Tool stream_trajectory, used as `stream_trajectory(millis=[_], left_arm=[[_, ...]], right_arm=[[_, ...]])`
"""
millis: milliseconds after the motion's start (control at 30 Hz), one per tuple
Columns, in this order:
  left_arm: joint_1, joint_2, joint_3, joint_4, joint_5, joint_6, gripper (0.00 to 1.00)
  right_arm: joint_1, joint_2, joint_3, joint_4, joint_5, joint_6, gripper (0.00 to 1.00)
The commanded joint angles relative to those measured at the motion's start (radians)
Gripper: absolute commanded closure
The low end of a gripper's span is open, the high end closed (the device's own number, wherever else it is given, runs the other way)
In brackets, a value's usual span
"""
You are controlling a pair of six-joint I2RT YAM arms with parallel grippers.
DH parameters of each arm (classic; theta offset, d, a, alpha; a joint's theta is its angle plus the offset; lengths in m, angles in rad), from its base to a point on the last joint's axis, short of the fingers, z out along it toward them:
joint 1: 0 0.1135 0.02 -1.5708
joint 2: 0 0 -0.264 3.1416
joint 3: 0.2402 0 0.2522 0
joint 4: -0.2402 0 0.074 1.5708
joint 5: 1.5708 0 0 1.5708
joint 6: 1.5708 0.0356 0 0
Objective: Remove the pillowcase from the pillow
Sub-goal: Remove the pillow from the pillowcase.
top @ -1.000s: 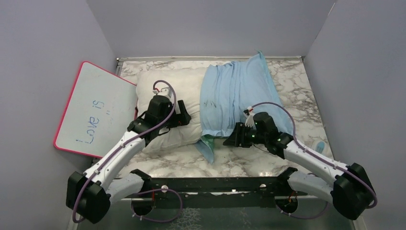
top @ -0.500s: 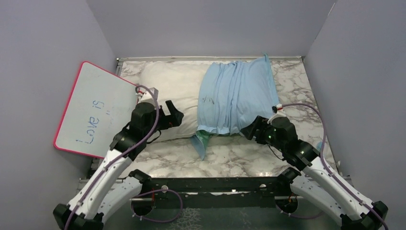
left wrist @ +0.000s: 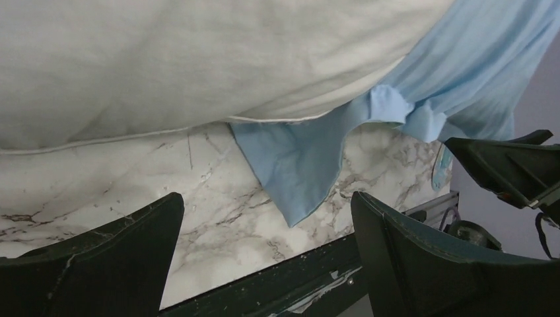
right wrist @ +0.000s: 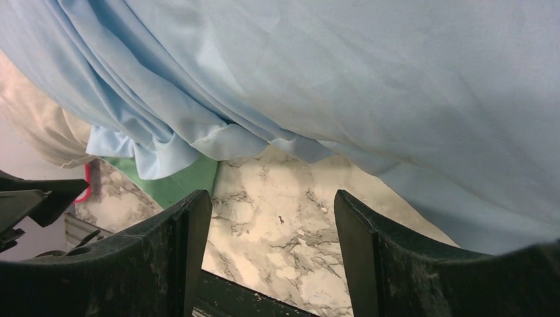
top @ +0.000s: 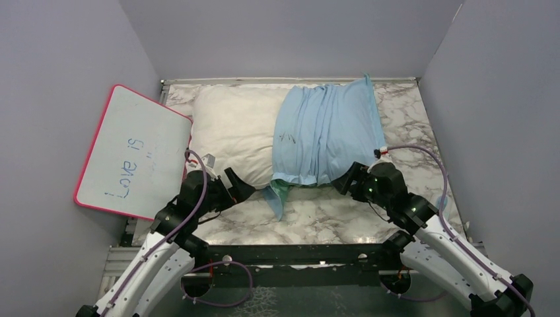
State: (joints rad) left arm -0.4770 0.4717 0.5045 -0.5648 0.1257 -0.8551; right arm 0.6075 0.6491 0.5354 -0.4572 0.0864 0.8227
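Note:
The cream-white pillow (top: 228, 132) lies across the back of the marble table (top: 317, 218). The light blue pillowcase (top: 327, 132) is bunched in folds over its right half. A teal-green corner (top: 277, 196) of the pillowcase hangs out onto the marble. My left gripper (top: 236, 187) is open just in front of the pillow's near edge and holds nothing. My right gripper (top: 346, 179) is open by the pillowcase's near right edge, apart from it. In the left wrist view the left gripper (left wrist: 265, 201) frames marble below the pillow (left wrist: 198, 59) and the pillowcase (left wrist: 300, 162). In the right wrist view the right gripper (right wrist: 271, 198) sits under the pillowcase (right wrist: 343, 79).
A pink-framed whiteboard (top: 132, 155) leans against the left wall beside the pillow. Grey walls close in the table on three sides. A black rail (top: 297, 254) runs along the near edge between the arm bases. A small pale blue item (top: 441, 200) lies at the right edge.
The left arm has drawn back toward the near edge. The left gripper came off the pillow's top. The right gripper opened wider. The pillow shifted a little.

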Motion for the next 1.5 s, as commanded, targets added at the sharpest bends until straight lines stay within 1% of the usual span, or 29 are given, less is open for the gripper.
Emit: stream_trajectory(millis=[0,100,233,267,333,367,467,600,667,767,867,967,1000,1067,1100,1200,1267,1300,1333,1367,1467], left_arm=[[0.005,0.026,-0.064,0.113,0.028,-0.106,0.01],[0.005,0.001,-0.153,0.274,-0.010,-0.195,0.01],[0.005,-0.031,-0.318,0.613,-0.063,-0.306,0.01],[0.005,-0.028,-0.354,0.676,-0.089,-0.331,0.01],[0.005,-0.007,-0.398,0.776,-0.139,-0.341,0.01],[0.005,0.011,-0.401,0.799,-0.164,-0.342,0.01],[0.003,0.057,-0.378,0.827,-0.232,-0.321,0.01],[-0.003,0.075,-0.370,0.867,-0.329,-0.309,0.01],[-0.006,0.071,-0.366,0.897,-0.342,-0.295,0.01],[-0.009,0.103,-0.361,0.888,-0.356,-0.293,0.01],[-0.016,0.210,-0.335,0.870,-0.354,-0.278,0.01],[-0.056,0.380,-0.214,0.786,-0.373,-0.202,0.02],[-0.084,0.432,-0.179,0.775,-0.391,-0.190,0.05],[-0.147,0.526,-0.129,0.772,-0.446,-0.181,0.18],[-0.173,0.568,-0.112,0.773,-0.473,-0.189,0.26],[-0.221,0.608,-0.101,0.803,-0.501,-0.209,0.57],[-0.242,0.598,-0.112,0.808,-0.517,-0.221,0.81],[-0.249,0.584,-0.123,0.806,-0.526,-0.230,0.90],[-0.255,0.563,-0.135,0.805,-0.535,-0.240,0.97],[-0.258,0.539,-0.150,0.798,-0.539,-0.249,1.00],[-0.262,0.447,-0.179,0.745,-0.562,-0.272,1.00]], right_arm=[[0.001,0.001,0.026,-0.022,-0.004,0.025,0.27],[0.002,-0.015,0.025,-0.035,-0.003,0.027,0.27],[0.002,-0.038,0.008,-0.020,0.002,0.026,0.27],[0.002,-0.040,0.005,-0.015,0.003,0.026,0.27],[0.001,-0.038,0.006,-0.012,0.002,0.026,0.27],[0.002,-0.034,0.010,-0.014,0.001,0.025,0.27],[0.002,-0.021,0.016,-0.021,0.005,0.025,0.27],[0.002,-0.008,0.006,-0.024,0.008,0.042,0.27],[0.002,-0.009,-0.003,-0.025,0.003,0.056,0.27],[0.002,-0.016,-0.011,-0.036,0.005,0.074,0.27],[0.001,-0.035,-0.026,-0.033,0.012,0.091,0.27],[0.001,-0.049,-0.035,-0.030,0.010,0.094,0.27],[0.001,-0.051,-0.036,-0.032,0.010,0.096,0.27],[0.002,-0.053,-0.039,-0.037,0.013,0.105,0.27],[0.001,-0.053,-0.038,-0.041,0.016,0.105,0.27],[0.001,-0.052,-0.016,-0.076,0.049,0.084,0.27],[0.002,-0.054,0.008,-0.122,0.098,0.075,0.27],[0.002,-0.056,0.018,-0.152,0.128,0.077,0.27],[0.002,-0.061,0.025,-0.180,0.158,0.084,0.27],[0.002,-0.065,0.028,-0.202,0.185,0.091,0.27],[0.002,-0.084,0.031,-0.231,0.250,0.112,0.26]])
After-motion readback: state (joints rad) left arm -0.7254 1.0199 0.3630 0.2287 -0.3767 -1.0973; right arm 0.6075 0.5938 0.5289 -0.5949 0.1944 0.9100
